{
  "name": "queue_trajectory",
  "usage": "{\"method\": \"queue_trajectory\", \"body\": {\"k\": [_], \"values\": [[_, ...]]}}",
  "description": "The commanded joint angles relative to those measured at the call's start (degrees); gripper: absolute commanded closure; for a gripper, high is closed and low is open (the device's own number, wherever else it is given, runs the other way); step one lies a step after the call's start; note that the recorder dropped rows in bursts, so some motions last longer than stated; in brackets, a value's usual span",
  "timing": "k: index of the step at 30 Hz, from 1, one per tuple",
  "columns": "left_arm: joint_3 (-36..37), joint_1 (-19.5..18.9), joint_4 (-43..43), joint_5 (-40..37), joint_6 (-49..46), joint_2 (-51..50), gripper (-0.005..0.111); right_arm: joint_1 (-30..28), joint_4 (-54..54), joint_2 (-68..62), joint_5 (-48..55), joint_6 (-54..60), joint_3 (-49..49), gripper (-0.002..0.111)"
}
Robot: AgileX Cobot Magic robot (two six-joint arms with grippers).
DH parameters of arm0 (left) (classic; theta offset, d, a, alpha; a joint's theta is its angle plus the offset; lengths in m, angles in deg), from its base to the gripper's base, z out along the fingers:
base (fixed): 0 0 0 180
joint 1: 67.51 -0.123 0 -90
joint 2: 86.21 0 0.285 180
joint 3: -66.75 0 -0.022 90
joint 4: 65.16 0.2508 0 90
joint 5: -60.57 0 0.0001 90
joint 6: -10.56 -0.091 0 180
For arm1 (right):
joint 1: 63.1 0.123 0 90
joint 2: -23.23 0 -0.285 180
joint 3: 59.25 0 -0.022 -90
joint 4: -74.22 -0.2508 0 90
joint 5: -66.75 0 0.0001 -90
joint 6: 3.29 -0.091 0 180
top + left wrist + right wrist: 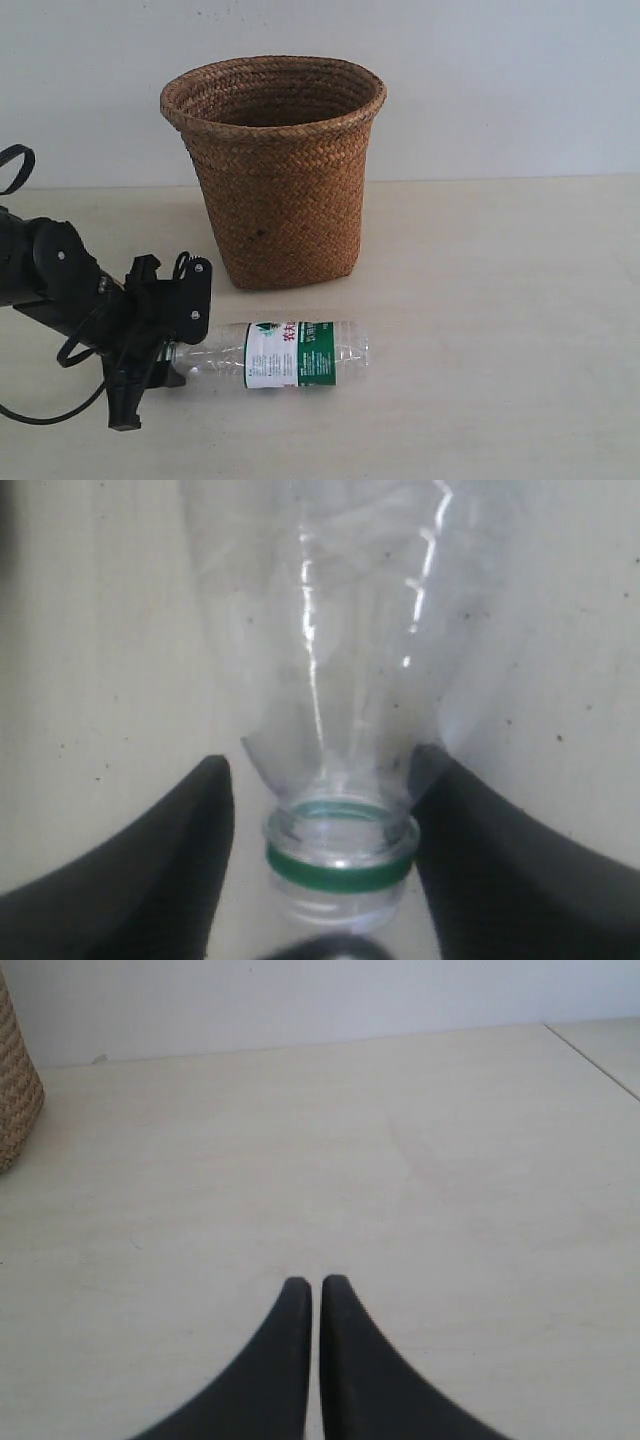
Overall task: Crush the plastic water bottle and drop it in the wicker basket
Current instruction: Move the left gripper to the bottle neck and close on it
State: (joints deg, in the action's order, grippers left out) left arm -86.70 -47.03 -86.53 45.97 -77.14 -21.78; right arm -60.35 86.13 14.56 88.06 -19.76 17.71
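The bottle (290,353) lies on its side on the table (500,300), just in front of the basket (275,180). It is not squashed yet. My left gripper (322,780) is open around the bottle's neck, by the green ring (340,870). One finger touches it and the other shows a small gap. I think the neck is a good place to hold because it is stiff. My right gripper (316,1285) is closed with nothing in it, off to one side of the basket. The wide view does not show it. The bottle's mouth has no cap on.
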Motion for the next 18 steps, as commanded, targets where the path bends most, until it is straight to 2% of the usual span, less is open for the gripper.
{"method": "queue_trajectory", "body": {"k": [1, 5, 7, 18], "values": [[-0.01, 0.23, -0.32, -1.32, -0.43, -1.18, 0.076, -0.42, 0.36, 0.2, -0.28, 0.14, 0.26, 0.108], [-0.01, 0.23, -0.32, -1.59, -0.43, -1.18, 0.096, -0.42, 0.36, 0.2, -0.28, 0.14, 0.26, 0.108], [-0.01, 0.23, -0.32, -2.06, -0.43, -1.18, 0.103, -0.42, 0.36, 0.2, -0.28, 0.14, 0.26, 0.108], [-0.01, 0.23, -0.32, -3.42, -0.43, 1.3, 0.103, -0.42, 0.36, 0.2, -0.28, 0.14, 0.26, 0.108]]}}
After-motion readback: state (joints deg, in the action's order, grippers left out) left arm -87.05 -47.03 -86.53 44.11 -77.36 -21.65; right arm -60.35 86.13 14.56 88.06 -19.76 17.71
